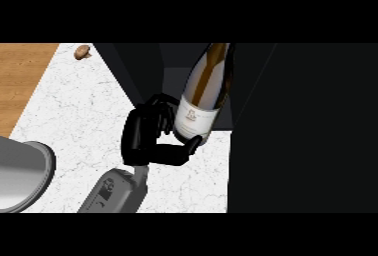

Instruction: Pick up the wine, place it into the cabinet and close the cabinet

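The wine bottle (199, 107), dark glass with a white label, stands tilted at the mouth of the dark cabinet (174, 75), its neck pointing to the top of the head view. My left hand (144, 136) is shut on its lower part from the left. The fingers wrap the far side at the label and the thumb presses near the base. The bottle's foot is at the cabinet's front edge; whether it rests on anything is hidden. The right hand does not show.
A broad dark cabinet panel (303, 130) fills the right side. The white marbled counter (74, 115) lies to the left, with wood (22, 75) beyond it. A small brown item (82, 51) sits at the back left. A large grey rounded object (22, 175) is at the lower left edge.
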